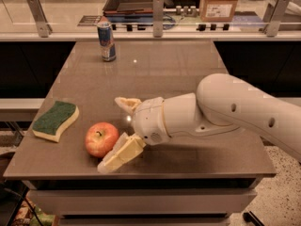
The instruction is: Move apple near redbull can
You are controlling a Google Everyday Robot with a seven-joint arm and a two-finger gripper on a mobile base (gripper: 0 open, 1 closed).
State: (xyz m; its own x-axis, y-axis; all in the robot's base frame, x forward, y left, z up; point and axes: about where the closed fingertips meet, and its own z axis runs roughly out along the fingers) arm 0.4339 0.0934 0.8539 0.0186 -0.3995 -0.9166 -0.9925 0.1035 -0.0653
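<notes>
The red apple (101, 139) with yellowish patches and a short stem sits near the table's front left edge. The blue and silver redbull can (107, 42) stands upright at the back of the table, a little left of centre, well away from the apple. My gripper (113, 133) reaches in from the right, open, with one cream finger behind the apple and the other in front of it at its right side. The apple lies at the mouth of the open fingers; I cannot tell whether they touch it.
A yellow sponge with a green top (55, 120) lies left of the apple near the table's left edge. The brown table (169, 74) ends just in front of the apple. Behind it run a rail with posts, a dark tray (129, 1) and a cardboard box (218, 2).
</notes>
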